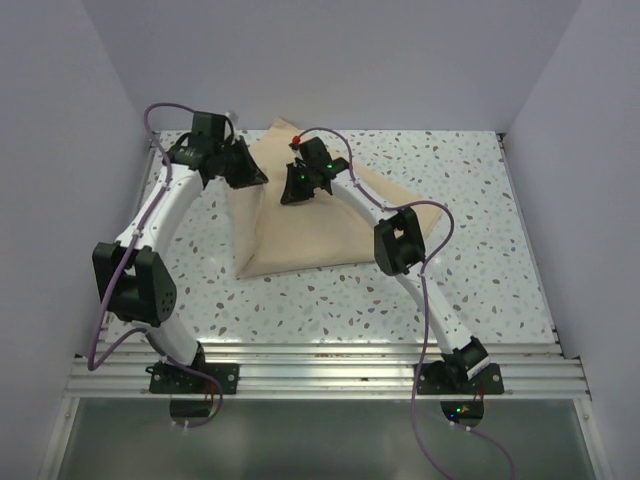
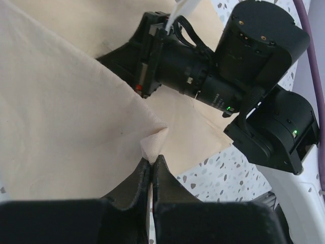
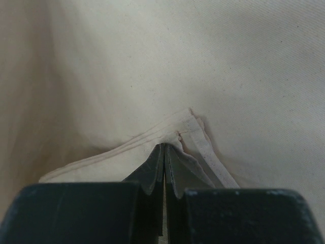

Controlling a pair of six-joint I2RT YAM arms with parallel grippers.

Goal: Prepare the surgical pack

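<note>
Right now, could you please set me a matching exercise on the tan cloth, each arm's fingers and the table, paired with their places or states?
Things:
1. large tan cloth sheet
2. left arm's black fingers
3. right arm's black fingers
4. white speckled tabletop

States:
A. shut on a stitched hem
B. lying under the cloth
C. folded over, pinched in two spots
D. shut on the cloth at its left side

Pairs: 1-C, 2-D, 3-A, 4-B
</note>
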